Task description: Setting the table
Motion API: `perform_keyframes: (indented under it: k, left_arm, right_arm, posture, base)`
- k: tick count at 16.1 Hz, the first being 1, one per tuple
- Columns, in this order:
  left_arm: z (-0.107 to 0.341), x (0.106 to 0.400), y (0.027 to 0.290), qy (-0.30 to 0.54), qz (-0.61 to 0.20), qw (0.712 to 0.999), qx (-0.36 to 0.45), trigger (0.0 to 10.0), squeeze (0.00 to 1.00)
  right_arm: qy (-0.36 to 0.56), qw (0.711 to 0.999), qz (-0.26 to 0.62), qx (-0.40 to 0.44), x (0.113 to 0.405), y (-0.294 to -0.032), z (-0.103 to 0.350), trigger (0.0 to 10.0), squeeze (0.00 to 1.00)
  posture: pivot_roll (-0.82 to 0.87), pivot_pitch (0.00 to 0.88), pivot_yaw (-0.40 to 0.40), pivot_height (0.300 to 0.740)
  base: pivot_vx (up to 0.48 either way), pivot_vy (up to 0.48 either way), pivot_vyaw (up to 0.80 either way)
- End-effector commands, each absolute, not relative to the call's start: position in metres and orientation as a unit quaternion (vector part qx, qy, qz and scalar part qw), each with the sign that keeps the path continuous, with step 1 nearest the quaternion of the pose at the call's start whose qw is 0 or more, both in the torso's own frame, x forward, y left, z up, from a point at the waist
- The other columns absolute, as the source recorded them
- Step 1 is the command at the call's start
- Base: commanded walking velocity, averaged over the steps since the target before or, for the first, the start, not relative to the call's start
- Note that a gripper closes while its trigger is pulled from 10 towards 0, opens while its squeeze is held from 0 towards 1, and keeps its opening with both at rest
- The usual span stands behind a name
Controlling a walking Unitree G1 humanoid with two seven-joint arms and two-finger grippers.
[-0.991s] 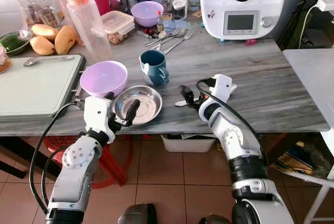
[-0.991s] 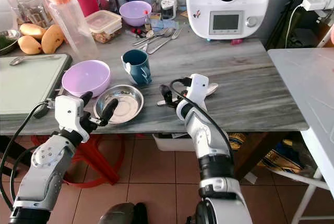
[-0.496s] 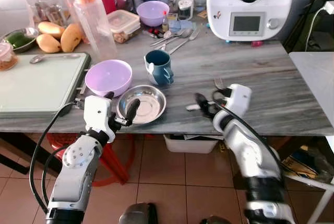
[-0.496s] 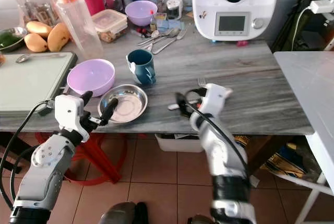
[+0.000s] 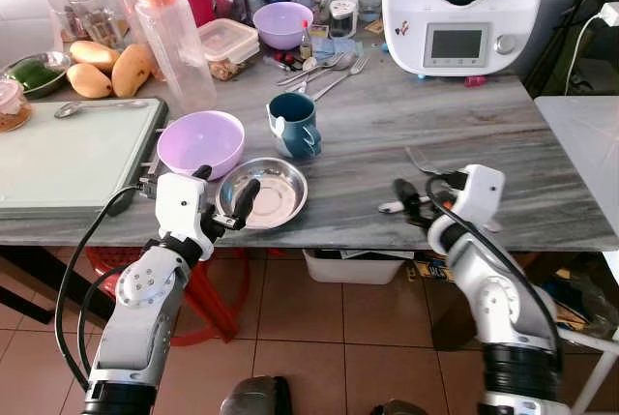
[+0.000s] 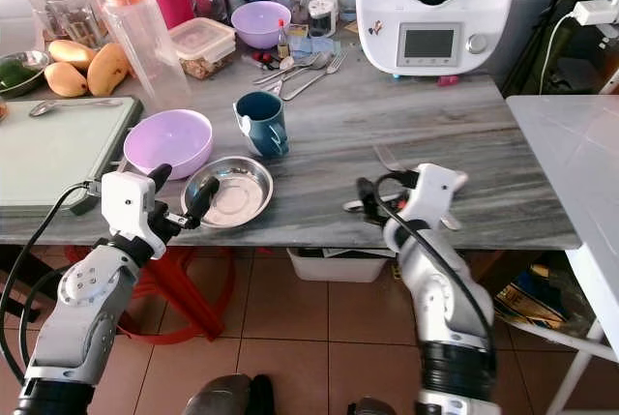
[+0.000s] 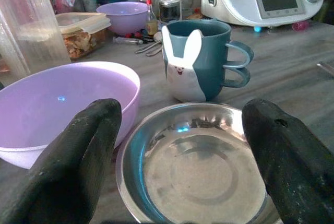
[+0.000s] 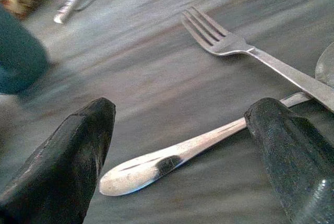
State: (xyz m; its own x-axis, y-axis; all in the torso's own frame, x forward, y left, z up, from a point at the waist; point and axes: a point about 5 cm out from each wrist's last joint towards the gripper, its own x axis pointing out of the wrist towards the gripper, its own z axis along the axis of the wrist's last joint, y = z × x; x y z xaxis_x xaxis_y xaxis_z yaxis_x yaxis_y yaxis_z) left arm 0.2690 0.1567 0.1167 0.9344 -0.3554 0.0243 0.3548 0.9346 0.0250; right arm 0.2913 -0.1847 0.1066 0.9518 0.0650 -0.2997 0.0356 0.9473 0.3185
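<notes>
**Fork and spoon by my right gripper**

My right gripper [image 8: 182,151] hangs open over the table [image 5: 542,134]. The fork [image 8: 245,49] lies flat, prongs pointing away; the spoon [image 8: 172,158] crosses beneath it. My left gripper [image 7: 182,145], open, brackets the steel dish [image 7: 198,172].

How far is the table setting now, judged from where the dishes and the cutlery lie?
Laid near the front edge: purple bowl, steel plate, blue mug, and to the right a fork and spoon. In hand: nothing; the open right gripper hovers over the spoon handle, the open left gripper sits before the plate. Left: probably moving the cutlery beside the plate.
</notes>
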Motion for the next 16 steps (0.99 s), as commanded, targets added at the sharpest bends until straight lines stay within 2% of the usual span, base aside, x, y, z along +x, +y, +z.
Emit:
perform_keyframes:
  k: [1,3,7,9,11,13,16]
  left_arm:
    - [0.118,0.271,0.161,-0.016,-0.177,0.984,0.017,10.0,0.00]
    - [0.119,0.272,0.161,-0.017,-0.177,0.984,0.017,10.0,0.00]
    - [0.119,0.272,0.159,-0.018,-0.176,0.984,0.016,10.0,0.00]
    - [0.118,0.272,0.159,-0.018,-0.176,0.984,0.016,10.0,0.00]
    - [0.118,0.272,0.157,-0.017,-0.181,0.983,0.015,10.0,0.00]
    - [0.119,0.275,0.157,-0.019,-0.182,0.983,0.015,10.0,0.00]
    - [0.121,0.276,0.158,-0.022,-0.181,0.983,0.015,10.0,0.00]
  right_arm:
    - [0.161,0.976,-0.009,0.150,0.288,-0.190,0.105,10.0,0.00]
    - [0.136,0.984,-0.033,0.112,0.293,-0.196,0.115,10.0,0.00]
    - [0.075,0.993,-0.030,0.088,0.305,-0.183,0.135,10.0,0.00]
    - [0.022,0.993,-0.056,0.102,0.316,-0.180,0.153,10.0,0.00]
    - [0.012,0.981,-0.114,0.158,0.326,-0.178,0.161,10.0,0.00]
    - [0.008,0.970,-0.142,0.197,0.331,-0.165,0.167,10.0,0.00]
    - [0.040,0.949,-0.209,0.234,0.316,-0.164,0.151,10.0,0.00]
  posture:
    - [0.02,0.007,0.084,0.740]
    - [0.02,0.005,0.084,0.740]
    - [0.02,0.004,0.080,0.740]
    - [0.02,0.005,0.082,0.740]
    - [0.02,0.002,0.084,0.740]
    - [0.02,0.000,0.083,0.740]
    - [0.02,0.000,0.079,0.740]
  base:
    - [0.000,0.000,0.00]
    - [0.000,0.000,0.00]
    - [0.000,0.000,0.00]
    - [0.000,0.000,0.00]
    - [0.000,0.000,0.00]
    - [0.000,0.000,0.00]
    - [0.000,0.000,0.00]
